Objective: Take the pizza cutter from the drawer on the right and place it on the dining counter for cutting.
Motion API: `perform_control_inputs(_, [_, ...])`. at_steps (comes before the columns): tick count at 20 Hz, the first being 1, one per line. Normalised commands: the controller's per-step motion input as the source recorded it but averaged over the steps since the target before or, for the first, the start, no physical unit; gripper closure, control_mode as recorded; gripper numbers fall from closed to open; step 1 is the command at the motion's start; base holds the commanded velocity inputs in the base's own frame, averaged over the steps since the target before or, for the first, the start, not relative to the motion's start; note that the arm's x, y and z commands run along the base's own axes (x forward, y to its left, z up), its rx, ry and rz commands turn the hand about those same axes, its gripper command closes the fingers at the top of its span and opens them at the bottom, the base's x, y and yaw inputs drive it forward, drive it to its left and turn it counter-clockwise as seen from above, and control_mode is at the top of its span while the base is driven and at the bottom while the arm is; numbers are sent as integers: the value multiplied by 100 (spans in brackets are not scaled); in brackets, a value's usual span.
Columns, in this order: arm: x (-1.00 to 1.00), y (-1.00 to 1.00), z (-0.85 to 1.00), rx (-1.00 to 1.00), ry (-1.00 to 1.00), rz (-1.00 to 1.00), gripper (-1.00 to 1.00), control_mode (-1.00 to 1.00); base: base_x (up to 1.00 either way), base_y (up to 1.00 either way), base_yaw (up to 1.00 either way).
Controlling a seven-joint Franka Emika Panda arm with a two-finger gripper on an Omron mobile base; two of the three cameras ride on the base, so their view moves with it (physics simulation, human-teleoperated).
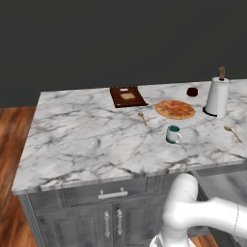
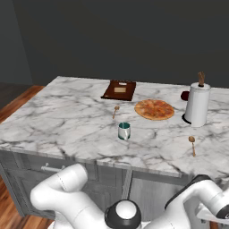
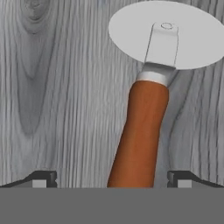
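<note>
The pizza cutter (image 3: 142,127) lies flat on the light grey wood-grain floor of the drawer (image 3: 52,109), orange-brown handle toward me and round silver wheel (image 3: 192,35) at the far end. My gripper (image 3: 113,179) hangs just over the handle end, open, its two dark fingertips (image 3: 43,179) well apart on either side of the handle and not touching it. In the left base view the open drawer (image 1: 226,185) juts out under the right end of the dining counter (image 1: 87,140), a white marble top with grey veins. The same dining counter (image 2: 67,116) spreads across the right base view.
On the marble sit a pizza (image 1: 175,109), a teal mug (image 1: 172,134), a paper towel roll (image 1: 217,96), a brown book (image 1: 127,96), two wooden spoons (image 1: 142,117) (image 1: 233,133) and a dark red round thing (image 1: 192,91). A shut drawer with a silver handle (image 1: 113,194) is at the left.
</note>
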Motion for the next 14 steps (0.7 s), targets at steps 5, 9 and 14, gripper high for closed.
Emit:
perform_control_inputs(5, [4,0,-34,0,-4,0,-100,-100,0,0,0])
perform_control_inputs(9, [5,0,-27,0,-4,0,-100,-100,0,0,0])
perform_control_inputs(14, [7,0,-19,0,-3,0,-100,-100,0,0,0])
